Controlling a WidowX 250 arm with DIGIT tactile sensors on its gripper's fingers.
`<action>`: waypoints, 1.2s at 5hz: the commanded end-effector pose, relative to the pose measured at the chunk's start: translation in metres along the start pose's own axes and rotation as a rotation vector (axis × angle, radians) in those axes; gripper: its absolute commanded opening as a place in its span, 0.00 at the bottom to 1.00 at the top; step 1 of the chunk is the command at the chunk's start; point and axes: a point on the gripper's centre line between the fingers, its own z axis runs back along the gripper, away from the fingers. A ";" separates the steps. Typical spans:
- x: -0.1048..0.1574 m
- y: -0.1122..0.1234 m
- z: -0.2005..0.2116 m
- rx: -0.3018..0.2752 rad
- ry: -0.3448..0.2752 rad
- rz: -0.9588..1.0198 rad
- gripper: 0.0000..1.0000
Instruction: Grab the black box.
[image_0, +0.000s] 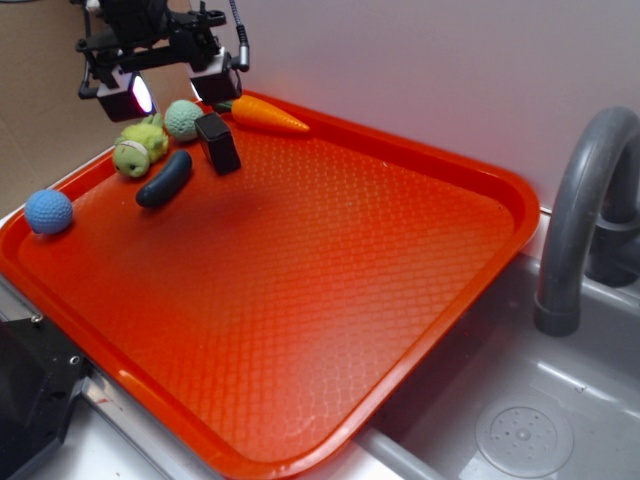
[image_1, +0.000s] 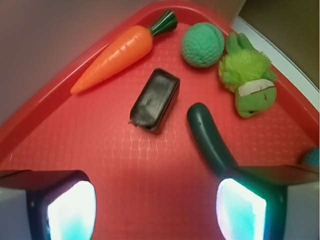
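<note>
Wrist view: red tray (image_1: 125, 175) fills the frame; the released gripper (image_1: 157, 210) spreads along the bottom edge, holding nothing. Above it, centre frame, lies the black box (image_1: 155, 99), long axis tilted toward the upper right.

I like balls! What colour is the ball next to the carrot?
Green: the knitted ball beside the carrot shows best in the wrist view.

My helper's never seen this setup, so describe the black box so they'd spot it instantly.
On the red tray, look to the far corner under the gripper. The black box lies between the orange carrot and the dark sausage-shaped toy; it alone has flat faces and sharp edges.
</note>
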 end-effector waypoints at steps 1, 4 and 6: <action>0.036 0.022 -0.037 -0.017 -0.002 0.085 1.00; 0.044 0.007 -0.079 0.023 0.070 0.058 1.00; 0.052 0.015 -0.053 -0.019 0.040 0.095 1.00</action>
